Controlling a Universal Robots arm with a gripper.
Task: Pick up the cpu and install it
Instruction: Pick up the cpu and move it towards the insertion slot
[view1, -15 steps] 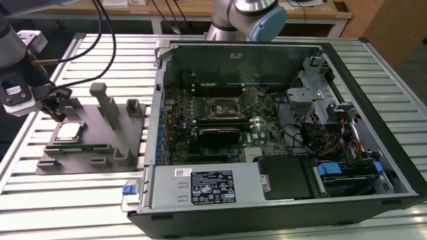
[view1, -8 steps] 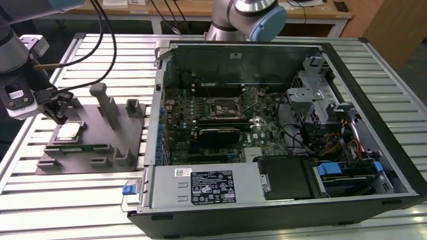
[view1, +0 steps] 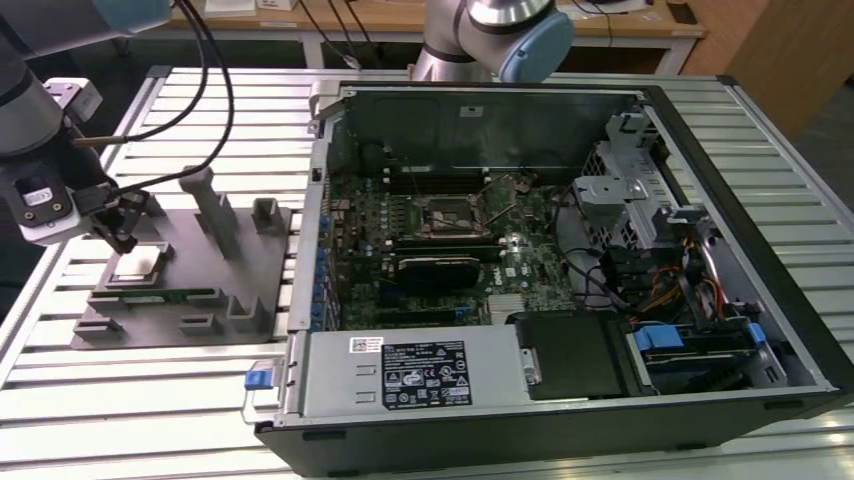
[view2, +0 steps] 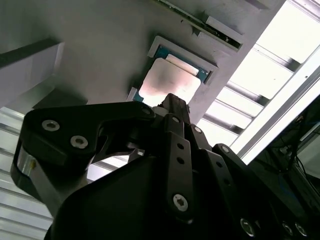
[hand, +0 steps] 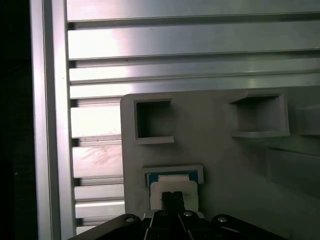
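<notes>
The cpu (view1: 139, 263), a small square chip with a pale metal top, lies flat in a pocket of the grey tray (view1: 200, 322) at the exterior view's left. My gripper (view1: 120, 238) hangs right over it, its dark fingers drawn together and shut with nothing between them. In the second wrist view the gripper (view2: 172, 101) points down at the near edge of the cpu (view2: 167, 80). In the first wrist view the tip of the gripper (hand: 173, 199) sits over the middle of the cpu (hand: 159, 190). I cannot tell whether it touches the chip. The motherboard socket (view1: 447, 213) lies inside the open computer case.
A thin green memory stick (view1: 160, 295) rests in a slot of the tray, close to the cpu. Upright grey posts (view1: 214, 210) rise from the tray between the gripper and the computer case (view1: 561, 300). A second arm's base (view1: 487, 40) stands behind the case. The slatted metal table (view1: 134, 400) lies underneath.
</notes>
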